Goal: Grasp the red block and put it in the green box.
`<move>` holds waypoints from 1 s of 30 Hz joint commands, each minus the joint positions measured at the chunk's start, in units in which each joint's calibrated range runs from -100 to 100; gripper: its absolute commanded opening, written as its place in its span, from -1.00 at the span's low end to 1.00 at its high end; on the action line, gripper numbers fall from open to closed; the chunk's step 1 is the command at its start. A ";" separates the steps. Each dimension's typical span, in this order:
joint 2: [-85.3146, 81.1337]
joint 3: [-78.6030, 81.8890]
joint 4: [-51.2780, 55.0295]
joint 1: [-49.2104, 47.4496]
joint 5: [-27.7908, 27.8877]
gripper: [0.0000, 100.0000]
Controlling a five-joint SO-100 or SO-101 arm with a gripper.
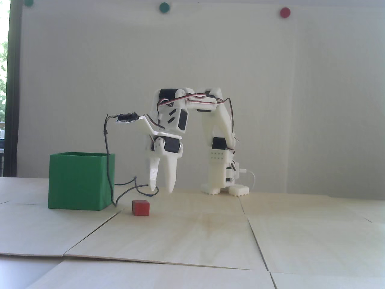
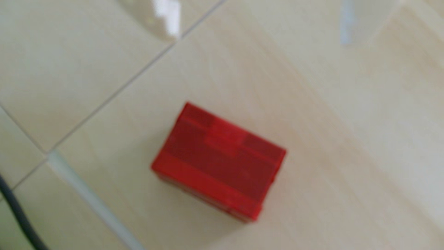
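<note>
Standing on the light wooden table (image 1: 210, 237), the white arm (image 1: 216, 135) is folded over at its elbow, with the gripper (image 1: 162, 190) pointing down toward the surface. Its two white fingers (image 1: 171, 177) hang side by side with a narrow gap between their tips; the jaws are released and grasp nothing.

The red block (image 1: 140, 207) rests flat on the table, just below and slightly to the left of the fingertips in the fixed view. No part of the gripper touches it. In the wrist view the red block (image 2: 218, 165) lies near the centre of the picture, blurred, sitting on one wooden panel close to a seam between panels. Pale shapes at the top edge of that view are too blurred to identify.

The green box (image 1: 79, 180) stands upright on the table to the left of the block in the fixed view, near it but apart from it. Its top is open. What it contains cannot be seen from this angle.

A dark cable (image 1: 106, 156) drops from the small camera board (image 1: 126, 117) mounted on the wrist, passes in front of the box's right edge, and loops onto the table between box and block. A dark cable (image 2: 16, 216) also crosses the lower left corner of the wrist view.

On the wall behind, round green dots (image 1: 164, 7) and a round red dot (image 1: 284, 12) are fixed near the top.
</note>
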 commanded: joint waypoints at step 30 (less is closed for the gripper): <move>2.95 -7.71 -0.21 1.80 -0.30 -0.48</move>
